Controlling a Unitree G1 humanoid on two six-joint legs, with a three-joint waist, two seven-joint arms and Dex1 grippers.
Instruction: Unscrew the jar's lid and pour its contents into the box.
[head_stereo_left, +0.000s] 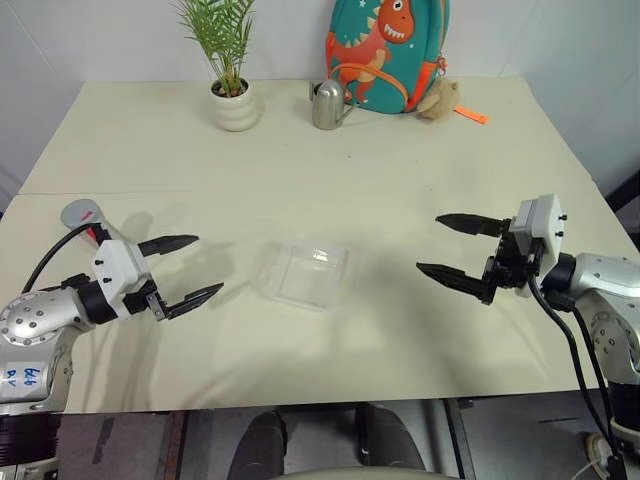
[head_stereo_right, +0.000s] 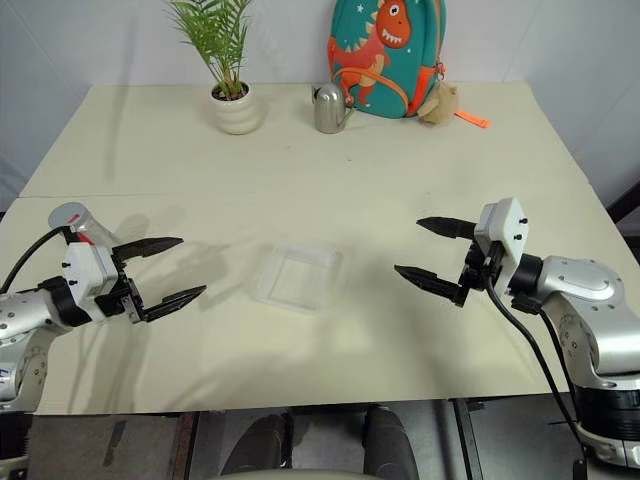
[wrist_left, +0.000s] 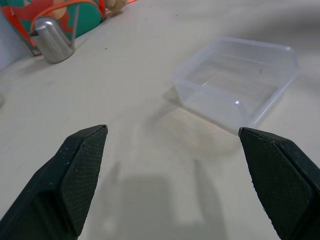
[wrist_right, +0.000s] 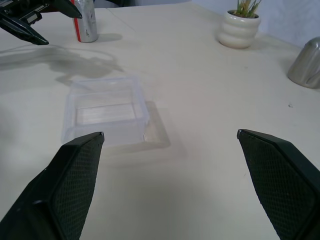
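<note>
- The task is judged to be at its start: the jar (wrist_right: 85, 21) is seen upright on the counter (head_stereo_left: 400, 180), apparently capped by the lid (head_stereo_left: 82, 213), behind the left end effector (head_stereo_left: 180, 270).
- The box (head_stereo_left: 305, 275) is found empty at the counter's middle, between the two arms; no contents are seen in it.
- Unscrewing and pouring are both left to be done.
- The left end effector is spread wide, released, nothing held or touched; the jar is just beside its wrist.
- The right end effector (head_stereo_left: 452, 250) is likewise fully spread and empty, held above the counter, well apart from the jar.
</note>
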